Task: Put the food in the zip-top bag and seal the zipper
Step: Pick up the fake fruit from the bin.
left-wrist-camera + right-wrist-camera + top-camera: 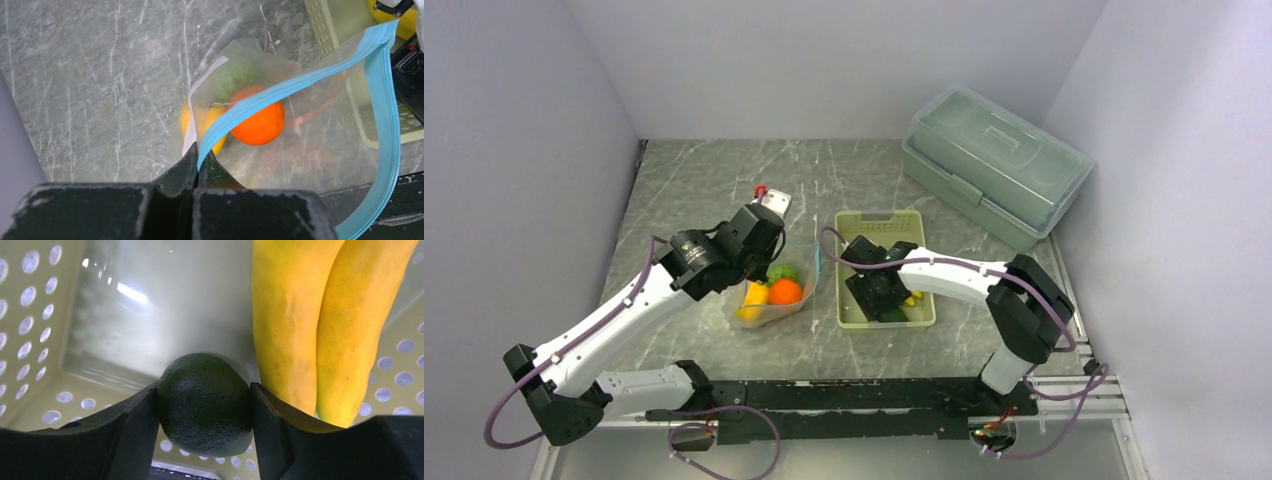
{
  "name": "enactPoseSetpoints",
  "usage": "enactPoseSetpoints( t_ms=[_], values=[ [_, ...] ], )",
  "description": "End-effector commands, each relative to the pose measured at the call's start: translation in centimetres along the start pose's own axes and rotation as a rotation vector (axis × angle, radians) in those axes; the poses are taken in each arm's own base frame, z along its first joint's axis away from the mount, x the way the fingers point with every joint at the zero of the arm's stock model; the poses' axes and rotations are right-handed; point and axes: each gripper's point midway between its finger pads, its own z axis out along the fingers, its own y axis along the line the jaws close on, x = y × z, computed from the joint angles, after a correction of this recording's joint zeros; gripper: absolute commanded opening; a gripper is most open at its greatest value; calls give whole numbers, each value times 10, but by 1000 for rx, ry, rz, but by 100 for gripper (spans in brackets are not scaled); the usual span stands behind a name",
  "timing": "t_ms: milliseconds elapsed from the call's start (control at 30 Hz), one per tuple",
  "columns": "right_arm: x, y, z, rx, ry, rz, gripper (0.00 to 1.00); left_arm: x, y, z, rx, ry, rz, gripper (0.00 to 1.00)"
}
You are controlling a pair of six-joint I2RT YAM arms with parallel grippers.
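Note:
The clear zip-top bag lies on the table with its mouth held up. My left gripper is shut on one end of the light blue zipper. Inside the bag lie an orange ball, a bumpy green fruit and a yellow-orange pepper. My right gripper is down in the pale green basket. Its fingers press both sides of the dark green avocado. Yellow bananas lie just right of it in the basket.
A large translucent lidded box stands at the back right. A small red and white part sits on my left wrist. The basket is right beside the bag's open mouth. White walls close in the table on three sides.

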Motion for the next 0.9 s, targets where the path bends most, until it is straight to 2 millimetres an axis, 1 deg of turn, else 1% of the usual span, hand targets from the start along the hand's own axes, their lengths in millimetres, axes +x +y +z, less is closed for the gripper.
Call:
enactPoseSetpoints(
  t_ms=[0, 133, 333, 400, 500, 633, 867],
  values=[
    [-14, -4, -15, 21, -63, 33, 46, -6, 1, -4, 2, -39, -15, 0],
    [-26, -7, -30, 25, -133, 59, 41, -6, 1, -4, 3, -36, -15, 0],
    [-41, -12, -51, 29, -227, 101, 39, -8, -1, -3, 5, -34, -14, 0],
    [-45, -14, -60, 29, -260, 122, 37, -9, -1, -2, 5, -33, -14, 0],
    [-54, -16, -80, 15, -332, 155, 37, -11, -3, -3, 9, -35, -14, 0],
    [-69, -12, -114, -58, -447, 196, 38, -13, -3, -2, 9, -36, -14, 0],
    [-100, 5, -197, -262, -718, 236, 38, -16, -5, -1, 11, -35, -16, 0]
  ],
)
